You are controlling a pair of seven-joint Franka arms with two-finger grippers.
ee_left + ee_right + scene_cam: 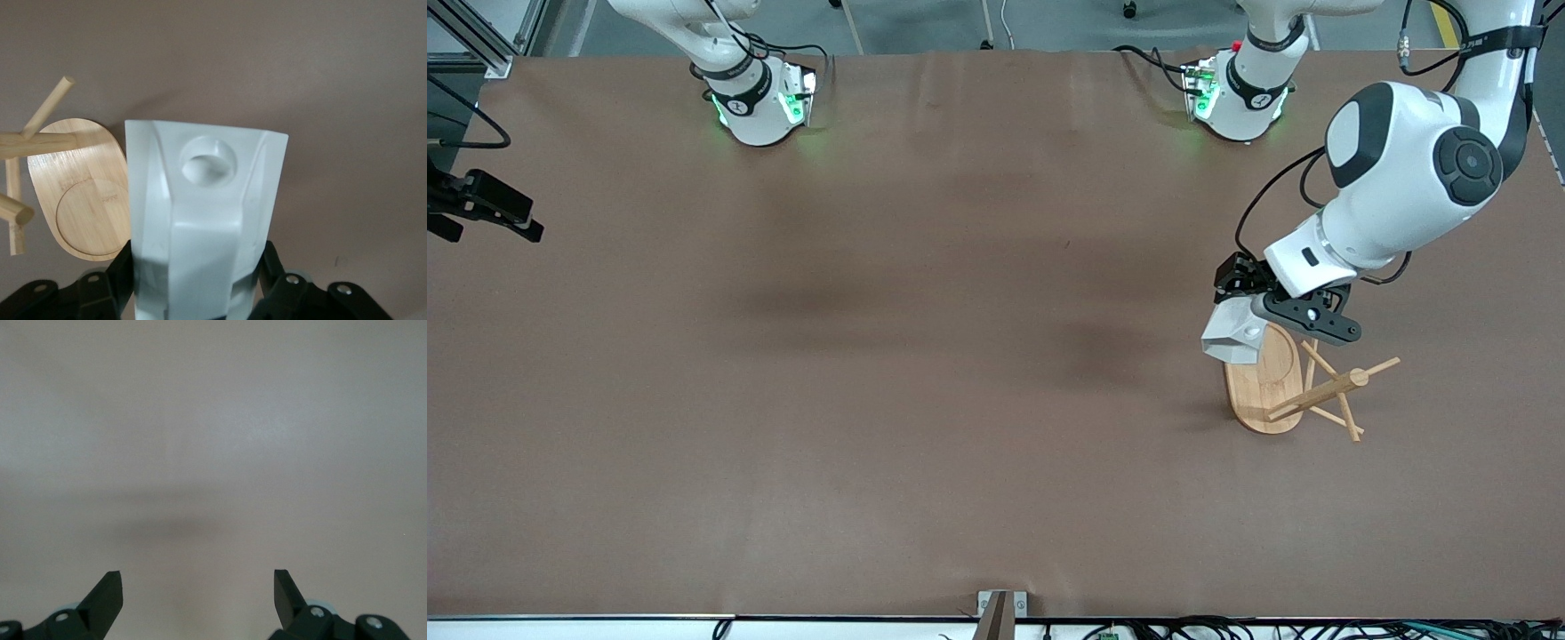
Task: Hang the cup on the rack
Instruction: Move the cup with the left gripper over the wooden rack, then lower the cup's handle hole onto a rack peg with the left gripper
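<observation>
My left gripper (1249, 313) is shut on the white faceted cup (1230, 339) and holds it in the air over the end of the rack's oval base that is farther from the front camera. In the left wrist view the cup (207, 213) fills the space between the black fingers (110, 277), its blocky handle with the round hole facing the camera. The bamboo rack (1267, 384) stands at the left arm's end of the table, its post (1325, 391) and thin pegs just beside the cup. Its base (80, 200) shows in the left wrist view. My right gripper (198, 587) is open and empty over bare table.
The brown table (925, 356) stretches wide toward the right arm's end. My black right gripper (485, 206) sticks in at that end's edge. The two arm bases (760, 102) stand along the edge farthest from the front camera.
</observation>
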